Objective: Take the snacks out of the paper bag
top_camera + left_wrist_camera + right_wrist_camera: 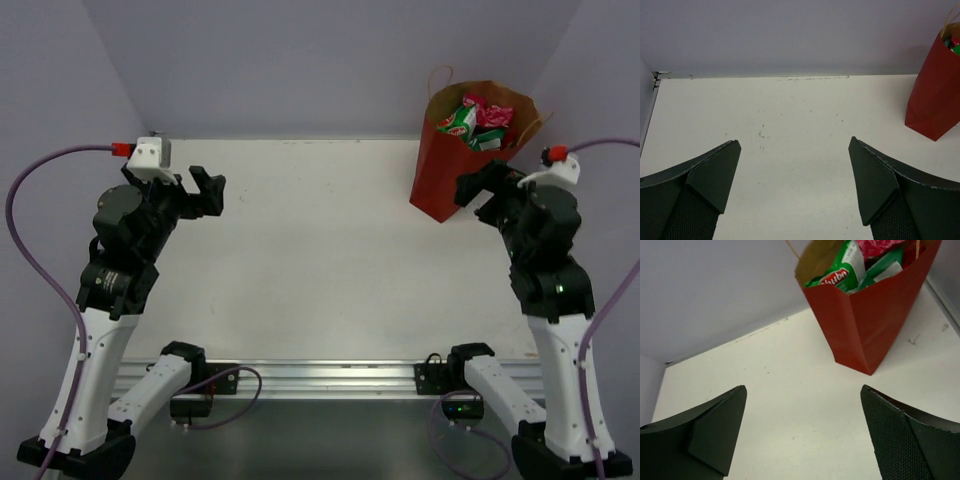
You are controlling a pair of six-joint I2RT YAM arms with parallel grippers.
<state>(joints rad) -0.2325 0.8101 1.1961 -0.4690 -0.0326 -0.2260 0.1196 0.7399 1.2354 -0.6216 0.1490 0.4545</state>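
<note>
Crinkly green, red and pink snack packets [475, 120] fill the tall red paper bag [438, 175], upright just ahead of the right end effector [480, 196], whose fingers are apart. Well away, the left end effector [205, 193], likewise apart, hovers over the white tabletop [320, 260].

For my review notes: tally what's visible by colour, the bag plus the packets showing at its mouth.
Red paper bag: 1
Green packets: 2
Pink packets: 1
Red packets: 1
Total: 5 in sight; others may lie hidden deeper in the bag.
</note>
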